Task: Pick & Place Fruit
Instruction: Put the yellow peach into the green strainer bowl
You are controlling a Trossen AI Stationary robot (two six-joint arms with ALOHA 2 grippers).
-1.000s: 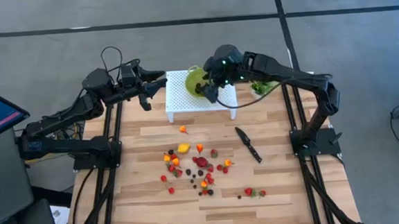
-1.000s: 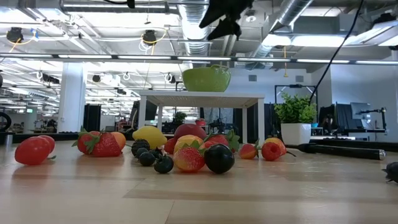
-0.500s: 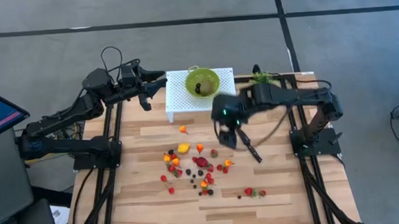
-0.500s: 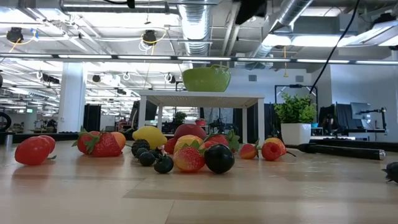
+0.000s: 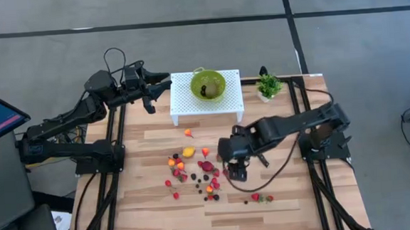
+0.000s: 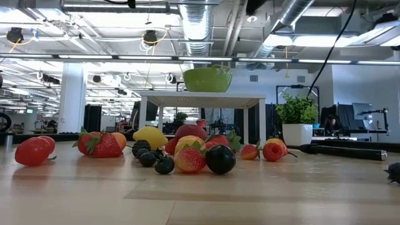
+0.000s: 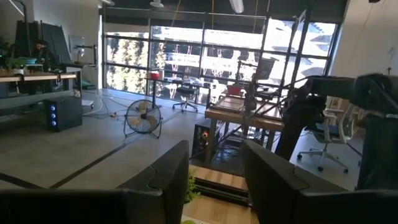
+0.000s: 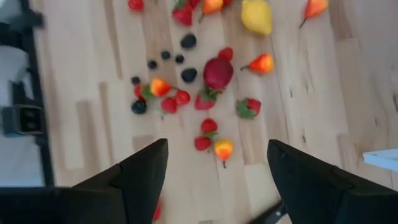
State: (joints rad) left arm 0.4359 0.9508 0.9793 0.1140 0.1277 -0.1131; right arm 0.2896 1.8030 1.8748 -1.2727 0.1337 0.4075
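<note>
Right gripper (image 5: 237,171) hovers, jaws spread and empty, over the scattered toy fruit (image 5: 201,169) on the table (image 5: 154,211), probably choosing one for the green bowl (image 5: 207,85); left gripper (image 5: 157,91) waits half-open by the white stand (image 5: 183,105), holding nothing.

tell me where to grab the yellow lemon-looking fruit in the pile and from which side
Grip the yellow fruit across its narrower middle, coming straight down from above. It lies flat on the table at the cluster's edge with bare wood beside it, so fingers probably fit on both sides. The right gripper, open above the fruit cluster, is nearest.
</note>
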